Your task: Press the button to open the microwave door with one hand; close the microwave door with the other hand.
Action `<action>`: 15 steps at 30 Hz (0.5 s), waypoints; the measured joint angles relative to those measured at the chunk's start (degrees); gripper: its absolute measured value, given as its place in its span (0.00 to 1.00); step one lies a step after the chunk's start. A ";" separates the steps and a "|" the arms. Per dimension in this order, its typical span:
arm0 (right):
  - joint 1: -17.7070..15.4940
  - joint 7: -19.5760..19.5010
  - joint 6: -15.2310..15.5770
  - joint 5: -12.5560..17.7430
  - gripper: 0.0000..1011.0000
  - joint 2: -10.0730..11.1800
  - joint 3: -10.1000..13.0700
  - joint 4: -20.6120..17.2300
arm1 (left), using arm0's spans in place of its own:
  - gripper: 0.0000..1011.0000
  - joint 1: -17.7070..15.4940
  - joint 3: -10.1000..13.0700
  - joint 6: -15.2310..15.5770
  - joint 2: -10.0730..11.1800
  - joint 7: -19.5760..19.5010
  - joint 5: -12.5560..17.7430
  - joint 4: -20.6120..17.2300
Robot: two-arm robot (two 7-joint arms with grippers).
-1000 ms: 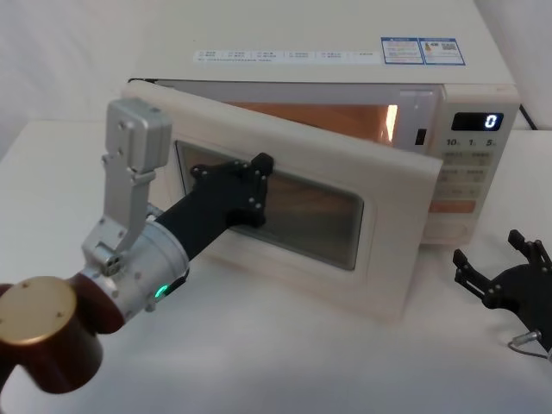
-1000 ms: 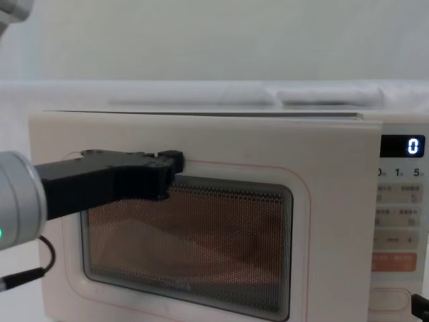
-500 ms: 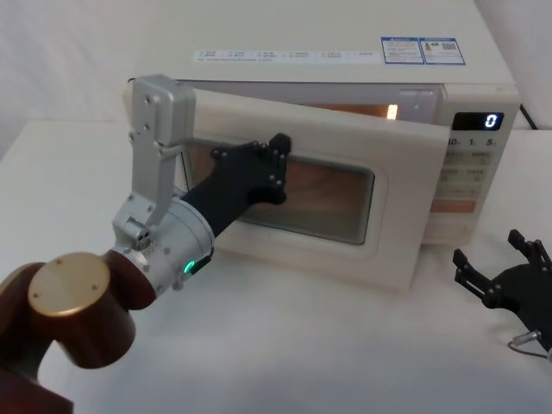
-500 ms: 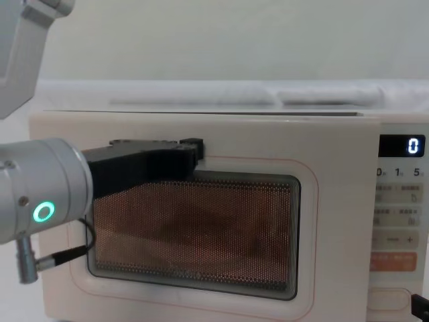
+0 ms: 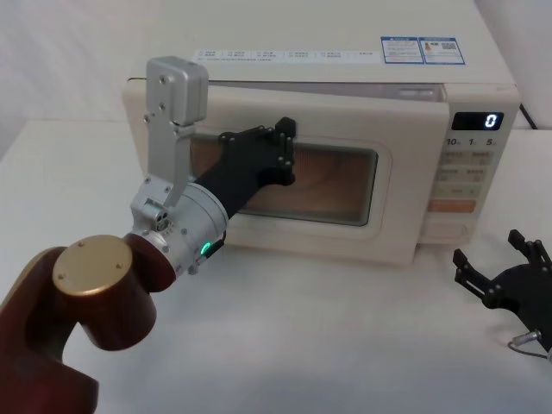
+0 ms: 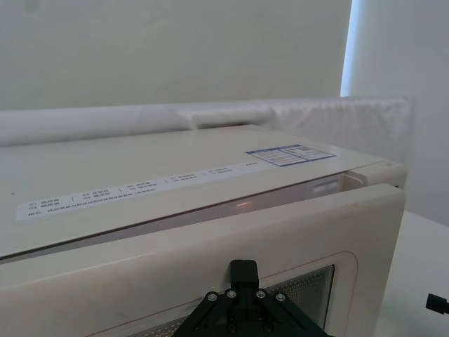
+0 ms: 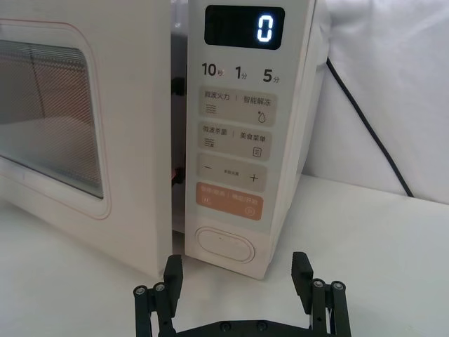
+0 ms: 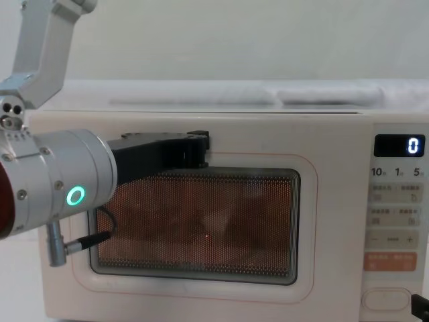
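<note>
The cream microwave (image 5: 345,73) stands at the back of the table, its display (image 7: 244,28) reading "0". Its door (image 5: 392,228) is almost closed; a narrow gap stays along the top edge (image 6: 280,203) and beside the key panel (image 7: 177,140). My left gripper (image 5: 285,151) is shut and presses flat on the door's upper frame above the window (image 8: 201,228), its tip (image 6: 243,269) against the cream surface. My right gripper (image 5: 504,276) rests open on the table at the right, low in front of the oval door button (image 7: 224,246).
A black cable (image 7: 365,126) runs down behind the microwave's right side. White tabletop (image 5: 345,345) stretches in front of the microwave. A wall stands close behind.
My left gripper has moved forward against the door, swinging it from partly open to nearly closed. The right gripper has not moved.
</note>
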 joint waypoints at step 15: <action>0.00 0.00 0.00 0.00 0.99 0.00 0.00 0.00 | 0.00 -1.21 0.12 0.36 -1.82 0.87 1.98 1.83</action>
